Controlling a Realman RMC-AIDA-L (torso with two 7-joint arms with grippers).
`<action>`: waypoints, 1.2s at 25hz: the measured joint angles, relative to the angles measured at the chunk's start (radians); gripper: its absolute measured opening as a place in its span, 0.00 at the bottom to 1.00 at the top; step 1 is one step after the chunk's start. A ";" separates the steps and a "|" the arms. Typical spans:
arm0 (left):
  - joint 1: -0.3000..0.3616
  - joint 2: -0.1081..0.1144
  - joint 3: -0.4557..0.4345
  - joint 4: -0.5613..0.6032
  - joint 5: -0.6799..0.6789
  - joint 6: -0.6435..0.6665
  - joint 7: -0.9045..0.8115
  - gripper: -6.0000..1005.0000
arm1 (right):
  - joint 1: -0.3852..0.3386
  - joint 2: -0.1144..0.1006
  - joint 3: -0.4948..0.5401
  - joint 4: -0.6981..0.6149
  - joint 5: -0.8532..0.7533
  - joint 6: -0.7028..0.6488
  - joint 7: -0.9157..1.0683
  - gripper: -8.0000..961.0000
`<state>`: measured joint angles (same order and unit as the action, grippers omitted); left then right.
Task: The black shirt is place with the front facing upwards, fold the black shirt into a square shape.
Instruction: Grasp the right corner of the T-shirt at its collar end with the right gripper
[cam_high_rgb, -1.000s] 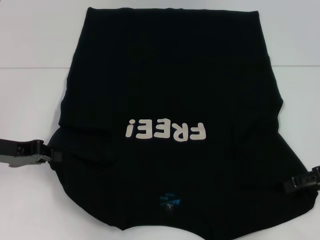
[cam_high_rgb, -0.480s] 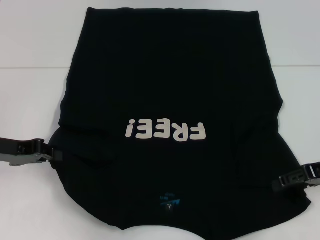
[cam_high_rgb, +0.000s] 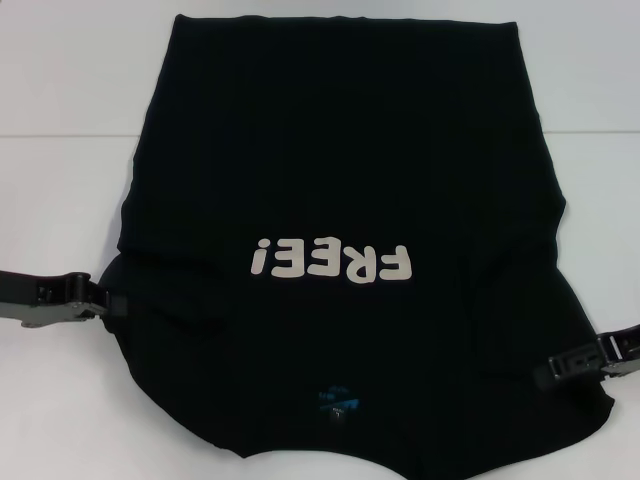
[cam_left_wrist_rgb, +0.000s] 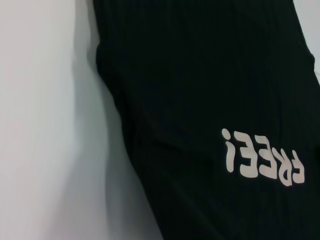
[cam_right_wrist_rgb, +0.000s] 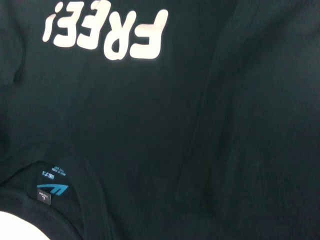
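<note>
The black shirt (cam_high_rgb: 340, 150) lies flat on the white table, front up, with its collar towards me. Its pale "FREE!" lettering (cam_high_rgb: 333, 262) reads upside down, and the blue neck label (cam_high_rgb: 338, 402) sits near the front edge. My left gripper (cam_high_rgb: 112, 306) is at the shirt's left edge by the shoulder. My right gripper (cam_high_rgb: 545, 376) reaches in over the right shoulder area. The left wrist view shows the shirt (cam_left_wrist_rgb: 200, 75) and its left border. In the right wrist view the shirt (cam_right_wrist_rgb: 200, 125) fills the picture, with the label (cam_right_wrist_rgb: 50, 182) at the collar.
Bare white table (cam_high_rgb: 60, 200) lies to the left and right of the shirt. A seam in the table runs beneath it, and the shirt's hem lies flat past that seam.
My right gripper has moved slightly left, still at the shirt's right border. My left gripper has edged slightly right, against the shirt's edge.
</note>
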<state>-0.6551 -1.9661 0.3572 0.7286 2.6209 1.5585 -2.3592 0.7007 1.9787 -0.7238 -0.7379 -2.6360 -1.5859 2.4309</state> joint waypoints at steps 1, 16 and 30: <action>0.000 0.000 0.000 0.000 -0.002 0.000 0.000 0.07 | -0.001 -0.001 0.003 0.000 0.002 0.000 -0.001 0.98; 0.000 0.003 0.000 -0.002 -0.004 -0.001 -0.001 0.07 | -0.098 -0.090 0.088 -0.015 0.081 -0.037 -0.029 0.98; 0.003 0.003 0.000 -0.002 -0.004 -0.001 0.000 0.08 | -0.109 -0.081 0.075 -0.007 0.041 -0.005 -0.029 0.98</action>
<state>-0.6518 -1.9634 0.3574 0.7265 2.6170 1.5575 -2.3592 0.5912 1.8980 -0.6488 -0.7453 -2.5950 -1.5914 2.4021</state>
